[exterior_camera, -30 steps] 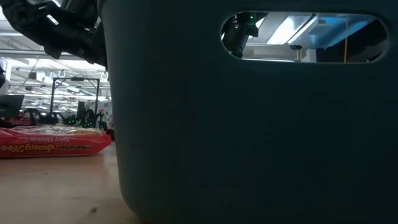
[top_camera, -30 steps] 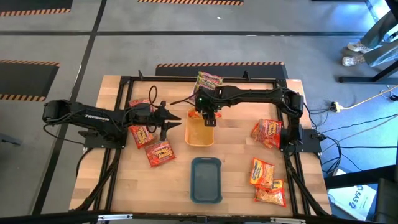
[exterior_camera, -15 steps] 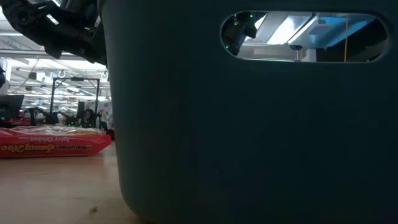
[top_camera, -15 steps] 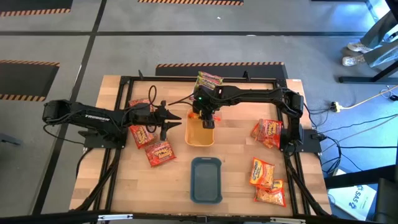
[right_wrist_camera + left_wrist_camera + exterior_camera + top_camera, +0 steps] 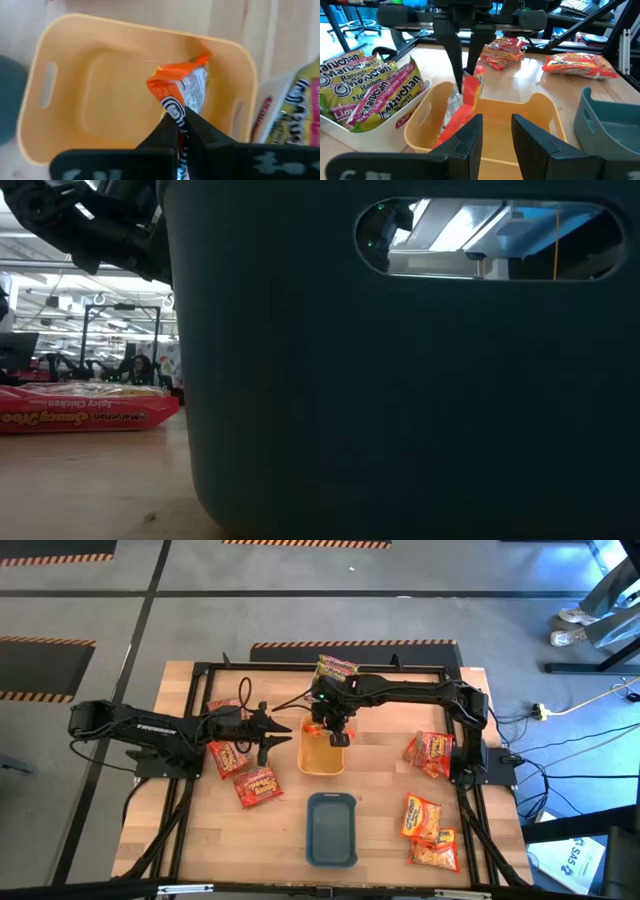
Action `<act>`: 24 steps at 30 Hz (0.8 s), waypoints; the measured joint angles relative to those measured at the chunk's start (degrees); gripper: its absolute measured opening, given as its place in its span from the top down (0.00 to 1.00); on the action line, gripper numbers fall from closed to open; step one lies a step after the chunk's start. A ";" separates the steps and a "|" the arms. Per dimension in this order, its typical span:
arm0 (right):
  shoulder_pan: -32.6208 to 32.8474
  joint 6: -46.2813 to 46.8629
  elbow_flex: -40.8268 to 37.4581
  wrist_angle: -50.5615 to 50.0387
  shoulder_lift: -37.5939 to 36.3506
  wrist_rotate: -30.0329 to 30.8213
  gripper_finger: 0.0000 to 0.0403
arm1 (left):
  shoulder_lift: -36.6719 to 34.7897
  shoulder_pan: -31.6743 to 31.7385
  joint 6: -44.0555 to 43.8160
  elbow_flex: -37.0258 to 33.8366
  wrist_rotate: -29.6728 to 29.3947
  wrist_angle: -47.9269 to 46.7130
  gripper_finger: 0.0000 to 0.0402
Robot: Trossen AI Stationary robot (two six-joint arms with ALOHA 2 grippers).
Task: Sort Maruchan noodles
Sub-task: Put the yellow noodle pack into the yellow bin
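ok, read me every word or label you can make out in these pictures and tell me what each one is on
"Maruchan Ramen", repeated: on the green-pink packets in the white tray.
"Maruchan" and "Spicy Chicken": upside down on the red packet in the low view.
"TROSSEN": on the left arm.
Print on the orange packet held by the right gripper over the orange tray: unreadable.
Other packets: too small.

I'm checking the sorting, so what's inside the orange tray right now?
The orange tray has a bare floor. One orange noodle packet hangs into it, pinched by the right gripper. Nothing else shows inside.
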 joint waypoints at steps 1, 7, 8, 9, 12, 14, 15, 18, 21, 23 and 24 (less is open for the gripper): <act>-0.01 -0.04 0.07 0.07 0.00 -0.46 0.99 | 0.00 0.00 -0.02 0.00 0.00 0.00 0.75; -1.22 -0.35 -1.26 5.12 0.58 1.57 0.99 | 0.17 0.00 -0.04 0.00 0.00 0.09 0.75; -1.36 0.03 -1.64 6.10 0.82 1.68 0.99 | 0.20 0.00 -0.04 -0.02 0.00 0.03 0.75; -1.65 0.69 -2.24 6.68 0.87 2.57 0.98 | 0.20 0.00 -0.09 -0.02 0.00 0.06 0.75; -1.64 1.39 -3.36 10.15 1.56 6.32 0.96 | 0.20 -0.02 -0.13 -0.02 0.01 0.04 0.75; -1.58 1.37 -3.57 9.25 1.64 8.16 0.92 | 0.20 -0.02 -0.09 -0.02 0.00 0.07 0.75; -1.49 1.35 -3.57 10.20 1.64 8.97 0.89 | 0.20 -0.02 -0.06 -0.02 0.02 0.04 0.75; -1.48 1.32 -3.52 11.89 1.27 10.40 0.77 | 0.20 -0.02 0.18 -0.02 0.00 0.53 0.75; -1.49 1.31 -2.49 11.30 0.72 12.71 0.64 | 0.20 -0.02 0.19 -0.02 0.00 0.62 0.75; -1.48 1.32 -1.24 7.76 0.28 12.80 0.56 | 0.20 0.01 0.17 -0.02 -0.02 0.85 0.75; -1.46 1.32 -0.54 6.45 -0.15 12.27 0.53 | 0.20 0.02 0.17 -0.02 -0.01 0.99 0.75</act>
